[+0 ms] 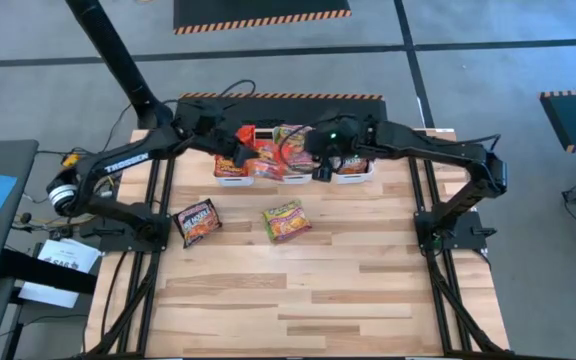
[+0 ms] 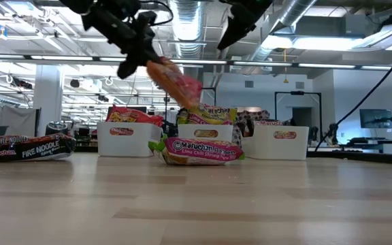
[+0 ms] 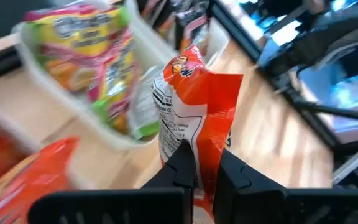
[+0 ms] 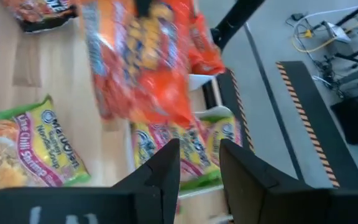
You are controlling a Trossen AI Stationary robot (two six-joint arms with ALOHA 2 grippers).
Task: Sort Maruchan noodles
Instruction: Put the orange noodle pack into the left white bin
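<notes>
1. The left gripper (image 3: 199, 171) has its two dark fingers (image 3: 180, 163) pinched tight on the edge of a red-orange packet (image 3: 194, 106); the packet stands up out of the grip, its white printed back towards the wrist camera.
2. In the low view that packet (image 2: 175, 80) hangs tilted in the air, above the row of white bins (image 2: 124, 139) and clear of them.
3. From above, the left gripper (image 1: 230, 140) sits over the left end of the bin row (image 1: 234, 177). Its arm runs back from there in a bent line towards the table's left edge.
4. The right gripper (image 4: 199, 158) has its fingers (image 4: 166, 163) parted with a clear gap and nothing between them. Past them lie green-yellow packets (image 4: 182, 152) in a bin, with the lifted red-orange packet (image 4: 145, 62) nearer the camera.
5. From above, the right gripper (image 1: 324, 160) is over the right half of the bin row, its arm stretching back to the table's right side, elbow bent.
6. In front of the bins, on the wooden table (image 1: 348, 290), lie a black packet (image 1: 197, 222) and a green-yellow packet (image 1: 286, 220), apart from each other.
7. More packets fill the bins (image 1: 278, 150).
</notes>
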